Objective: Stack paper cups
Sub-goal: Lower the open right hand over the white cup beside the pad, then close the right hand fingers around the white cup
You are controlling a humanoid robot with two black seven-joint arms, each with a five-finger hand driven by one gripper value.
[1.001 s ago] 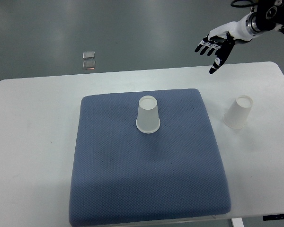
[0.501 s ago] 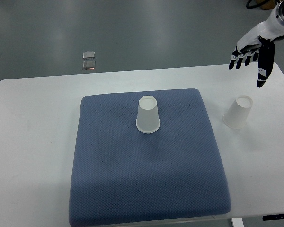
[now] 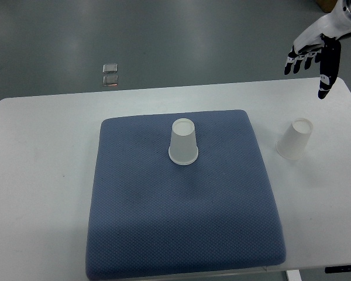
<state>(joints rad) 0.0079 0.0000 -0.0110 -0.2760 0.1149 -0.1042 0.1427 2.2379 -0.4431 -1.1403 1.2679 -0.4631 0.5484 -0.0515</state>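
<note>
Right hand (image 3: 313,51) higher, above cup (image 3: 295,139).

**Camera setup: one top view**

Single cam, robot's side, looks steeply down and forward. Mid range: frames nearly the whole table (image 3: 41,152), pad (image 3: 181,222) centred, floor strip past the far edge. Near table edge cut off at bottom. No second view.
</note>
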